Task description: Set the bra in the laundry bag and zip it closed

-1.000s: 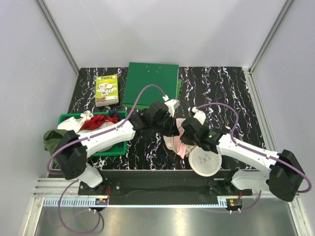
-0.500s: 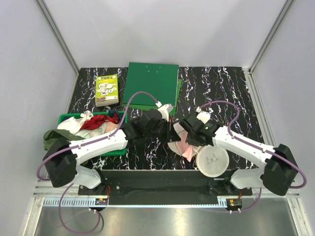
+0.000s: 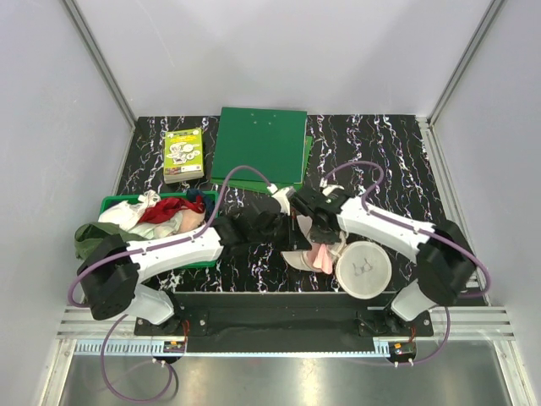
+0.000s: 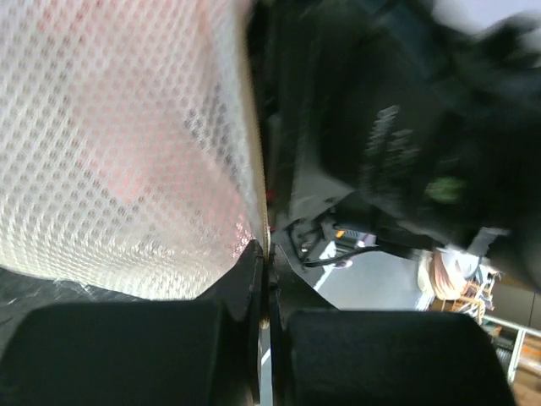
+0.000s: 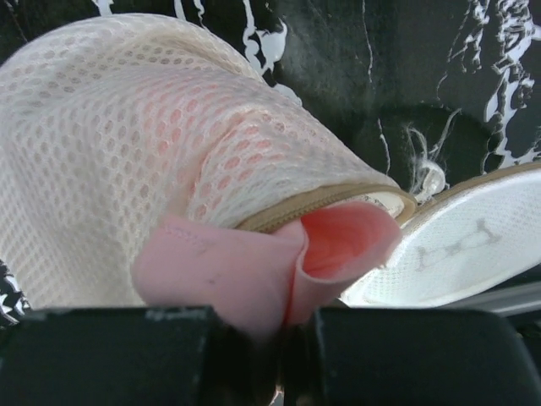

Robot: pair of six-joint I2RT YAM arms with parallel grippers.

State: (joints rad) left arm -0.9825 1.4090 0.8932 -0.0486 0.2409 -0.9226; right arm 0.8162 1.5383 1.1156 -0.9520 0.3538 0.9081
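Two halves of the laundry bag (image 3: 363,269): one cream disc with the small black print is laid face up at the near right of the table (image 3: 397,161). The other mesh half (image 5: 110,127) is raised just left of it, and the rim zip between them is open.
Bra (image 5: 245,271): much of it is seen as pink through the mesh of the raised half, and a folded pink flap is hung out over the zip rim.
Right gripper (image 5: 283,326): the jaws are closed on the protruding pink flap.
Left gripper (image 4: 264,262): the jaws are pressed together, and the thin rim of the mesh half is pinched between them.
Green basket (image 3: 114,203): it is set at the near left, well apart from the bag. A red cloth (image 3: 173,207) and pale laundry are piled in it, and an olive-green garment (image 3: 84,237) is draped over its left end.
Far side: a green board (image 3: 258,144) is laid flat, with a small printed box (image 3: 183,155) just left of it.
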